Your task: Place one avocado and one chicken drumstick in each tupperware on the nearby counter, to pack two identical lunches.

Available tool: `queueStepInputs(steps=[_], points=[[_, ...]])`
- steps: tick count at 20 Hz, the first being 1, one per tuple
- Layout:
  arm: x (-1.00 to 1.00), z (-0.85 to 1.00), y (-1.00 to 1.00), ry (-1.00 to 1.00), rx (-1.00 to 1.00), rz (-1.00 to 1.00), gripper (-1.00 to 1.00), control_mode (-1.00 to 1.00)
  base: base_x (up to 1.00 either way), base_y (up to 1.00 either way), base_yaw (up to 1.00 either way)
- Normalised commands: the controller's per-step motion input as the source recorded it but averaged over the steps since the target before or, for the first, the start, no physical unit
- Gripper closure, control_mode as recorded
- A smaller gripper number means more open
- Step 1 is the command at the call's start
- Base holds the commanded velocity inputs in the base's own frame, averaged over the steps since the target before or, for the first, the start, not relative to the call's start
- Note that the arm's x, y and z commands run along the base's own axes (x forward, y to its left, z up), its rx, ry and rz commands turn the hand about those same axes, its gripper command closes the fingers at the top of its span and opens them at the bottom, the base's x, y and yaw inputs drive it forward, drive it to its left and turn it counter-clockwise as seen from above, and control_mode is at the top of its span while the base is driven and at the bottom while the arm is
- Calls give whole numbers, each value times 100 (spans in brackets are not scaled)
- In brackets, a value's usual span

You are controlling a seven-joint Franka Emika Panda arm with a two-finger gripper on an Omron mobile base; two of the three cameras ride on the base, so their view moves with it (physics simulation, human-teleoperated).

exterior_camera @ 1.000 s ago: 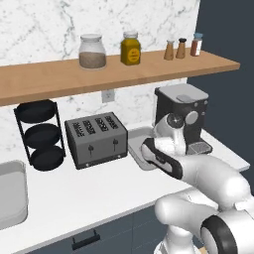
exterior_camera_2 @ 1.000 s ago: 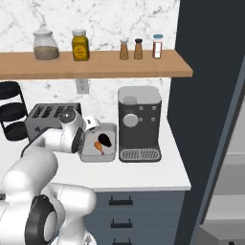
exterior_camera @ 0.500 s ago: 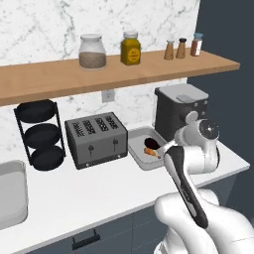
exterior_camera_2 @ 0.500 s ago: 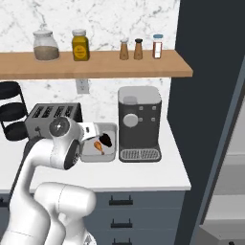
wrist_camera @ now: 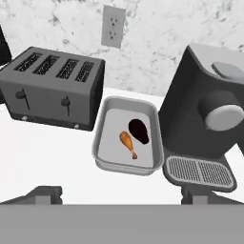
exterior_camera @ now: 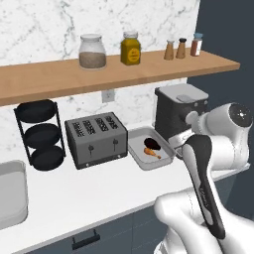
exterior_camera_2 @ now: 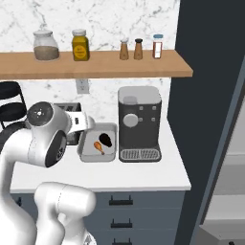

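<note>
An avocado [wrist_camera: 138, 130] and chicken drumstick [wrist_camera: 127, 143] lie packed in the tupperware [wrist_camera: 107, 162] between toaster [wrist_camera: 52, 86] and coffee machine [wrist_camera: 209, 114], jaws spread empty above; a careless swing could clip either appliance.

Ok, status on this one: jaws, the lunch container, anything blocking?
Gripper jaws wide open, empty, pulled back above the counter. Tupperware holds one avocado and one chicken drumstick. Toaster and coffee machine flank it, nothing blocking.
</note>
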Motion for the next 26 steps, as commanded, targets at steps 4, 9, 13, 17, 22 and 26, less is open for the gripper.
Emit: queueStepInputs(steps=[4, 9, 13, 17, 22, 26], points=[[-80, -18, 9, 0, -3, -5, -100, -100, 0, 0, 0], [-18, -5, 0, 0, 0, -1, -100, 100, -80, -7, -8], [0, 0, 0, 0, 0, 0, -100, 100, -81, -68, -24], [0, 0, 0, 0, 0, 0, -100, 100, -19, -100, -20], [0, 0, 0, 0, 0, 0, -100, 100, 2, -100, -18], [0, 0, 0, 0, 0, 0, -100, 100, 27, -80, -8]])
